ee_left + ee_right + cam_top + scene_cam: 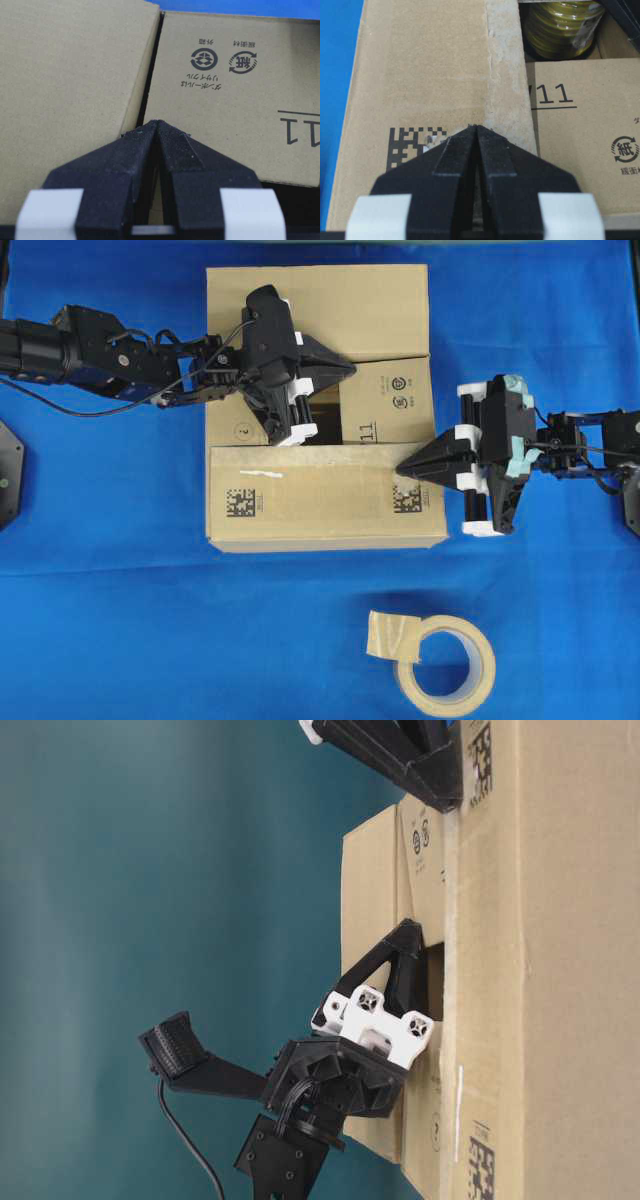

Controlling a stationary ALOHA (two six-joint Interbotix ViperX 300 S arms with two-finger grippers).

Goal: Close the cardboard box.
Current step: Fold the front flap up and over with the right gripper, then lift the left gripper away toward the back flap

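Observation:
The cardboard box [300, 525] stands mid-table on the blue cloth. Its far flap [330, 310] and near flap [320, 495] are folded down, as is the right inner flap [390, 405] printed "11". A dark gap [325, 425] stays uncovered between them. My left gripper [350, 368] is shut and empty, its tip [157, 122] over the seam between the far flap [70, 90] and the right inner flap [225, 110]. Shut and empty too, my right gripper [400, 468] has its tip [477, 126] on the near flap [430, 75] beside a square code [407, 147].
A beige tape roll [445, 665] with a loose end lies on the cloth near the front edge. A yellow coil [560, 25] sits inside the box under the gap. Both arms reach over the box from the sides.

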